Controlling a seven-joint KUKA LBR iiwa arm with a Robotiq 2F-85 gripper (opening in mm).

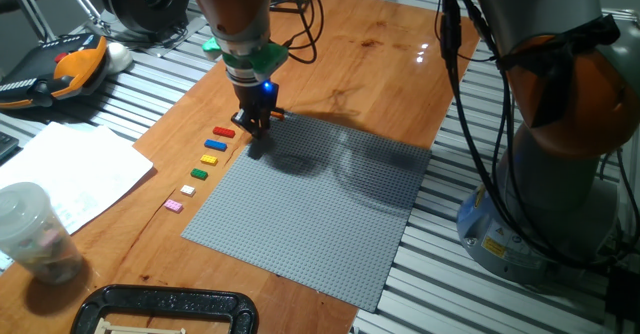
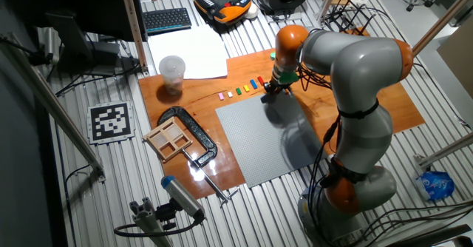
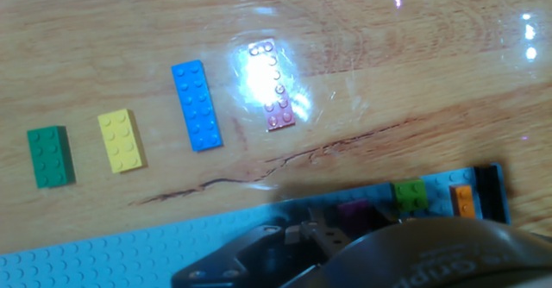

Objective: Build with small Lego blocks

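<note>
On my wooden table (image 1: 380, 64) lies the grey baseplate (image 1: 320, 224). Beside it sit white paper sheets (image 1: 70, 174), a clear plastic cup (image 1: 30, 229) and a black clamp (image 1: 165, 309). An orange-and-black handheld controller (image 1: 60, 69) rests farther back.

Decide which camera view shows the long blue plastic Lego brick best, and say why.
The hand view: the long blue plastic Lego brick fills it enough to show its studs. One fixed view and the other fixed view show only a tiny blue speck.

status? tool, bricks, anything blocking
Tool low over baseplate corner, grip state unclear. Loose bricks in a row on the wood. Nothing visibly blocking.
</note>
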